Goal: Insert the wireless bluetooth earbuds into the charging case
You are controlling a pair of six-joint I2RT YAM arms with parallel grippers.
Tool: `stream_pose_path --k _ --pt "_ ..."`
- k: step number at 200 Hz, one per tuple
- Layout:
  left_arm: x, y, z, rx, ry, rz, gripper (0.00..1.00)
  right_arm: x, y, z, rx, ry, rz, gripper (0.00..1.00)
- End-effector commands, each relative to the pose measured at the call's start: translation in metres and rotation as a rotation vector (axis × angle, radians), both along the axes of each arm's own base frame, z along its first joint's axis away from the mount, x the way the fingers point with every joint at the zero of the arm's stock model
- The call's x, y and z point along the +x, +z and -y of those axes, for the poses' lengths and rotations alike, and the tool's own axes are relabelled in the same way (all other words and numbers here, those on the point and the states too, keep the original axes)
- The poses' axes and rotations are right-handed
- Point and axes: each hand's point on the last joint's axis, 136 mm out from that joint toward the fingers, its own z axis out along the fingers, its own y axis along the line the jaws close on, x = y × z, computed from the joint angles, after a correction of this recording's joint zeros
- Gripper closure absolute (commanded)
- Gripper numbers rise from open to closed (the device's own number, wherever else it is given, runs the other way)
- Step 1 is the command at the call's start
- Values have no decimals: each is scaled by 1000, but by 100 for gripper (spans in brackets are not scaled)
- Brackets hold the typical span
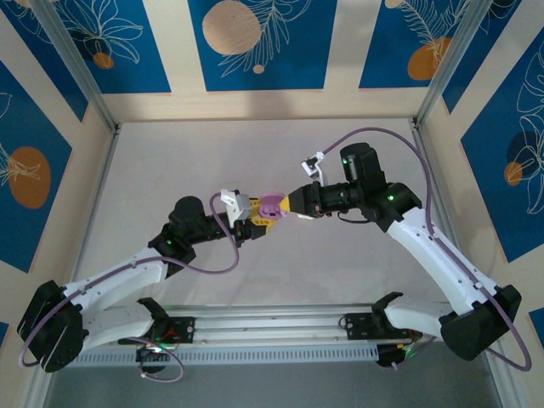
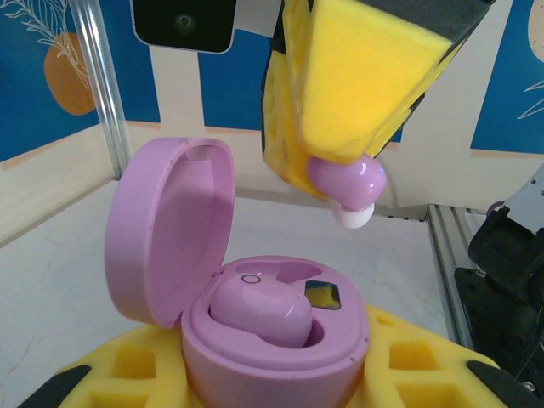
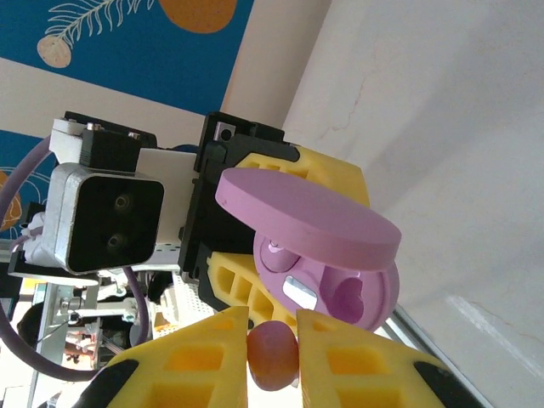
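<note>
Right pincer is being pressed together on a lilac earbud, which is being pinched between its yellow foam fingers. In the left wrist view this earbud is being held with its white tip pointing down, above the charging case and a little to its right, apart from it.

The left pincer is being clamped on the lower half of the lilac charging case, whose base is being cradled between yellow fingers. The case's lid is being shown swung open and standing upright at the left. A second lilac earbud is being seated in the near socket of the case. The socket beside it is being left bare.

A small ring mark is being shown on the seated earbud, and a dark square patch on the case's inner face. Whether either carries writing cannot be told.

In the top view both pincers are being brought together over the middle of the table, with the case between them.
</note>
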Motion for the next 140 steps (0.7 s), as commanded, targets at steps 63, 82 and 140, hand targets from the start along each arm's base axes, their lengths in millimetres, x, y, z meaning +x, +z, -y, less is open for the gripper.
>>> stream_pose_path --k 63,82,140 --pt "-13 30 5 -70 -68 46 76 6 2 -8 -2 15 25 81" --pt "-14 31 5 -74 -72 46 76 6 -1 -10 -3 20 16 81" --pt "-15 34 5 -86 -77 51 76 10 -11 -10 -35 1 1 81"
